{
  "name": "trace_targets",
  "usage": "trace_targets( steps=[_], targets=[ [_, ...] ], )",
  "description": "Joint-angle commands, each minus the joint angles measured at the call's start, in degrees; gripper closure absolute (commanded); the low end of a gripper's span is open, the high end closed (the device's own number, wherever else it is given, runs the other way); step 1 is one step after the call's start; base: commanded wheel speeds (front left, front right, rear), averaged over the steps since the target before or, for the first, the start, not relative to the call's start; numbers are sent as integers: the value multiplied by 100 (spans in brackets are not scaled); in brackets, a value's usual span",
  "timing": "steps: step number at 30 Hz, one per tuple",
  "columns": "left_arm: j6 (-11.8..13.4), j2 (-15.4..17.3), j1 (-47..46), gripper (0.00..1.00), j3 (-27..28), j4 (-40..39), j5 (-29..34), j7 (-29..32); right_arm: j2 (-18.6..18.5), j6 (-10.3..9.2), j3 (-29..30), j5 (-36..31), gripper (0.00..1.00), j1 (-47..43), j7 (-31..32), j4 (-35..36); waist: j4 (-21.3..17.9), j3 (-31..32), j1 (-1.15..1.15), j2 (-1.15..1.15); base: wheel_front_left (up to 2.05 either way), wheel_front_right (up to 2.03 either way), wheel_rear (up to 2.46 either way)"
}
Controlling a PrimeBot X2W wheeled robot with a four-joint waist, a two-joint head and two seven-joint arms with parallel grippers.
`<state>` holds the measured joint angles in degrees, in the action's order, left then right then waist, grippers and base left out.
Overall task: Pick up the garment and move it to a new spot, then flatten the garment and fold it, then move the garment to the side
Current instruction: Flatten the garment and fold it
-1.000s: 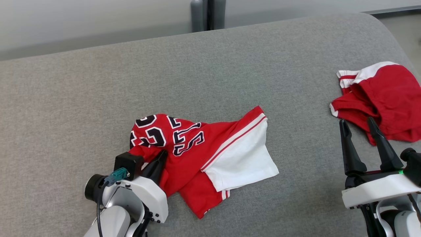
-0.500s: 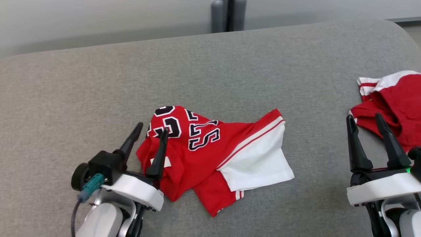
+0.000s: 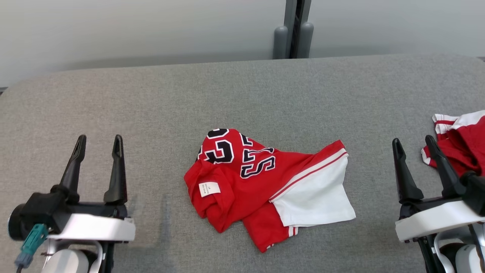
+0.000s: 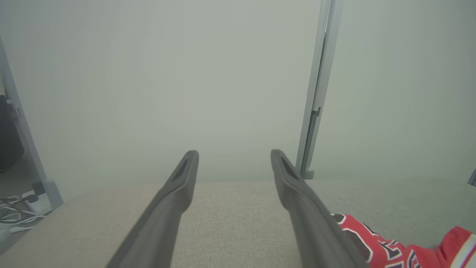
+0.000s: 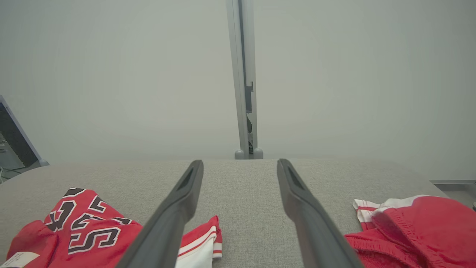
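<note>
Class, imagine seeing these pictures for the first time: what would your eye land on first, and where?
A crumpled red jersey with bold black-and-white lettering lies mid-way across the grey surface. A second red garment sits bunched at the right edge. The left gripper and right gripper stand open and empty on either side.

A big grey soft pad [image 3: 151, 113] with round corners lies flat. Its cloth looks a bit rough. Behind it stands a plain pale wall [image 3: 113, 30]. A thin grey post [image 3: 290, 19] runs up the wall. Two small round grey feet [image 3: 281, 42] sit at the bottom of the post, right at the far edge of the pad. At the right side of the pad lies a crumpled red cloth [image 3: 470, 148] with white stripes. In the left wrist view, some white wires [image 4: 15, 217] lie on the floor past the pad's corner.
</note>
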<state>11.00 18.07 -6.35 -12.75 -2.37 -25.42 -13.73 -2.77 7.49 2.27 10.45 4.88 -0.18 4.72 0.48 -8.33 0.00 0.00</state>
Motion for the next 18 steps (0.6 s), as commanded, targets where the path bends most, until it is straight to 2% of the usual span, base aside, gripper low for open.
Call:
trace_targets(
  steps=[1,6,18],
  targets=[
    [13,68,101,0,37,-31,-50,-25,-31,0,7,-32,0,-83,5,-13,25,69,0,0,0,0,0],
    [-79,218,381,0,-42,-89,-69,116,-31,0,40,-58,0,-228,71,-57,29,199,0,0,0,0,0],
    [-32,292,556,0,-193,-184,-59,383,-30,0,136,23,0,-408,109,-25,-5,334,0,0,0,0,0]
  ],
)
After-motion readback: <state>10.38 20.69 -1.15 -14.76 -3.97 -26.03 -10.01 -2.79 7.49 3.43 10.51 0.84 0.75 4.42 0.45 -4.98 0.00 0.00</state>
